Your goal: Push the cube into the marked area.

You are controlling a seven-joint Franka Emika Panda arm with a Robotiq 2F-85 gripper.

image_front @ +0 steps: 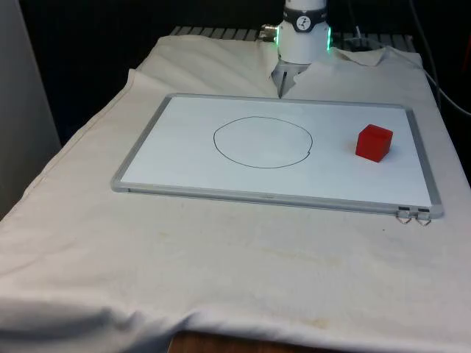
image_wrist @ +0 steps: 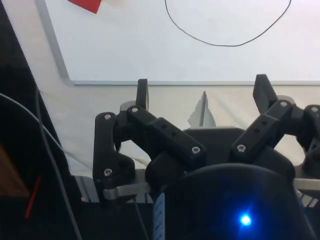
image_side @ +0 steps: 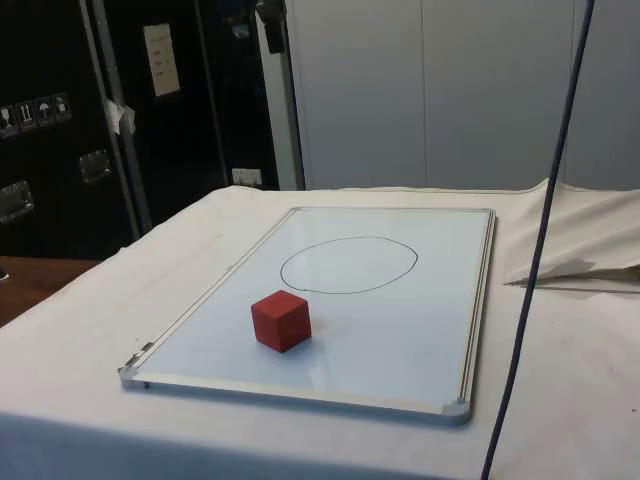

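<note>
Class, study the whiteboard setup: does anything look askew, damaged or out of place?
Nothing stands out. The red cube sits upright on the whiteboard, outside the drawn circle; the pincer hangs open off the board.

Behind my table, draped in a white cloth (image_side: 90, 340), I see dark cabinets (image_side: 60, 120) and a pale grey wall (image_side: 450, 90); beyond the table's far edge hang black curtains (image_front: 147, 29).

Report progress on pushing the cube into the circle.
Done: nothing yet; the red cube sits on the whiteboard outside the drawn circle. In hand: the open gripper hangs over the cloth beyond the board's edge, touching nothing. Left: the whole push.
</note>
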